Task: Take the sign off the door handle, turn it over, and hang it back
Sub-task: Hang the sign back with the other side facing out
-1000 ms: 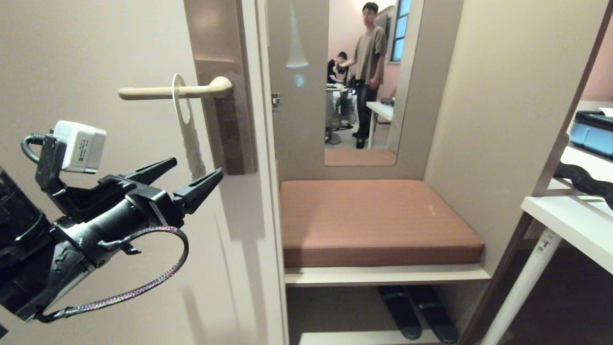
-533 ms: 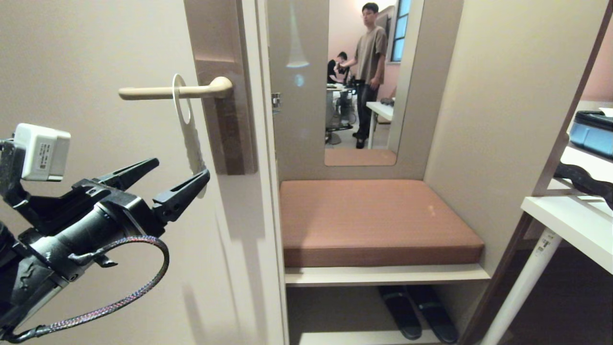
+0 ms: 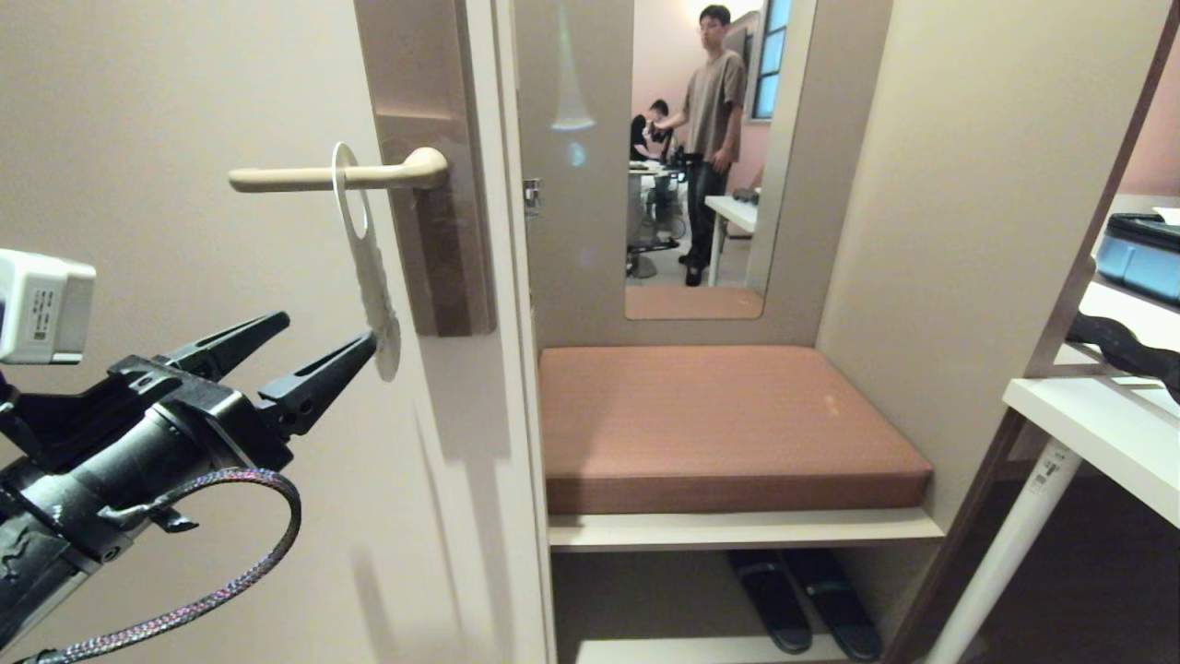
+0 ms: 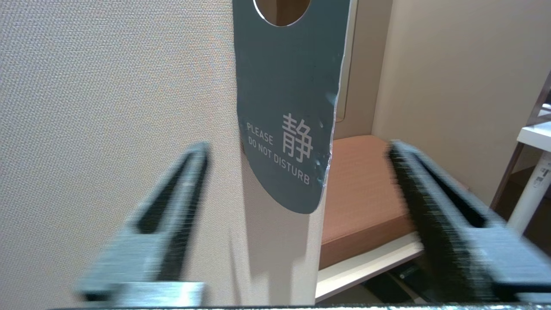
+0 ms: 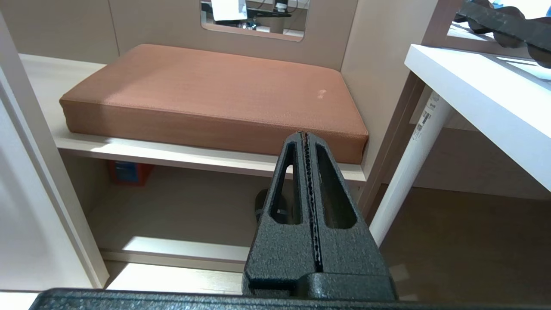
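Head view | left gripper (image 3: 329,334) spread, clear below sign (image 3: 369,267) edge | right gripper (image 5: 306,134) pressed together

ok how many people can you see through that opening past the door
2. One person stands in the room beyond the opening, facing left. A second person sits lower, just left of the first and partly hidden. Others may be out of sight.

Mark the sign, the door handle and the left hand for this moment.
sign (image 4: 284,116): left wrist view, on its blue face above the white lettering.
door handle (image 3: 286,178): head view, on the straight lever bar.
left hand (image 3: 323,334): head view, midway between its two open fingertips.
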### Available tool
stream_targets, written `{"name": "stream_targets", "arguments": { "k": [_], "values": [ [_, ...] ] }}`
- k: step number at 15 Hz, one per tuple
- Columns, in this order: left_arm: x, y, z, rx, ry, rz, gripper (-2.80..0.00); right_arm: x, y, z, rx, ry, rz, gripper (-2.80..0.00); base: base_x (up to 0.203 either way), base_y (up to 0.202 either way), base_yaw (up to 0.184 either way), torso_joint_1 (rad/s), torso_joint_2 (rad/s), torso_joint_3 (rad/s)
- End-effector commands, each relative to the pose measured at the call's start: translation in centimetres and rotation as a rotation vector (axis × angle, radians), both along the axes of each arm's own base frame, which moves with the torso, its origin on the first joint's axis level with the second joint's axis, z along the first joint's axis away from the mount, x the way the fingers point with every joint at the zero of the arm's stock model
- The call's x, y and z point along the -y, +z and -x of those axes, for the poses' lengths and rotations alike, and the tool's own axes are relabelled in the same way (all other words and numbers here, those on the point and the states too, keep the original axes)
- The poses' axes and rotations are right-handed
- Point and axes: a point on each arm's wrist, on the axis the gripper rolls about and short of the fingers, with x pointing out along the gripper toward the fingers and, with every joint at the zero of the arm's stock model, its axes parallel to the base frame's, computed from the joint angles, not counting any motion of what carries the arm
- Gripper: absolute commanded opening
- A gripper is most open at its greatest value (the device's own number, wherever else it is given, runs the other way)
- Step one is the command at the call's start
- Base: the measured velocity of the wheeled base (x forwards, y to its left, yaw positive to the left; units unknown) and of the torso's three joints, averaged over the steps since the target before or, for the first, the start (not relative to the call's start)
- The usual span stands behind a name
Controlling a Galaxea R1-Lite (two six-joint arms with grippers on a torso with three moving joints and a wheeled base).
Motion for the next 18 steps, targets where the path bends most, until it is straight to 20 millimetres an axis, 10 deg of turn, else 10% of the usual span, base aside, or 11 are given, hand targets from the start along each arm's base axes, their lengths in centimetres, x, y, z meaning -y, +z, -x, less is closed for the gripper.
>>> {"name": "stream_targets", "arguments": {
  "k": [1,18],
  "values": [
    [0.0,0.0,0.0,0.005,0.000,0.002,-2.80,0.0,0.0,0.0,0.000,0.000,0.001,-2.80,0.000,0.000,0.000,0.000,0.00,0.000],
    [1.8,0.8,-4.9,-0.001,0.001,-0.011,-2.80,0.0,0.0,0.0,0.000,0.000,0.001,-2.80,0.000,0.000,0.000,0.000,0.00,0.000]
  ]
}}
